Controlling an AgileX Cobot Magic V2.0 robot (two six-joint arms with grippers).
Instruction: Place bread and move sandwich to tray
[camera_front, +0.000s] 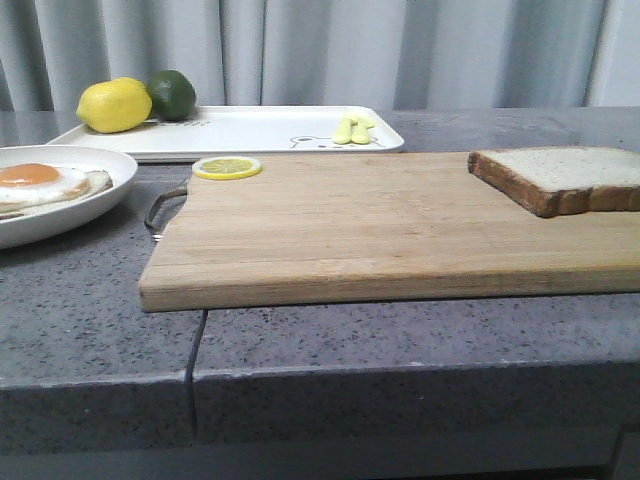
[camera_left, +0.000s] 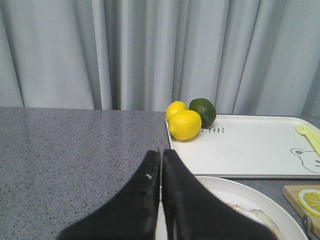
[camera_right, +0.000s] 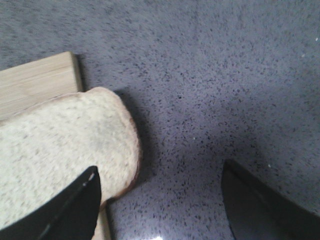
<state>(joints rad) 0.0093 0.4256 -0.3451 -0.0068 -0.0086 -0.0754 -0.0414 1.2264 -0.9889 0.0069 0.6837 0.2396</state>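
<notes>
Pale bread (camera_front: 562, 178) sits untouched on the cutting board (camera_front: 380, 225), right gripper (camera_right: 160, 200) spread wide above it, left gripper (camera_left: 161, 200) closed over the open-faced sandwich (camera_front: 45, 186), tray (camera_front: 260, 130) waiting.

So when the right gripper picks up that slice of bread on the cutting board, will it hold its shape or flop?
The bread looks thick and lies flat on the cutting board, so it probably stays fairly stiff. Its pale crumb looks soft, so a hard pinch may dent it. It likely weighs little. The open right gripper is still moving above its overhanging edge.
</notes>
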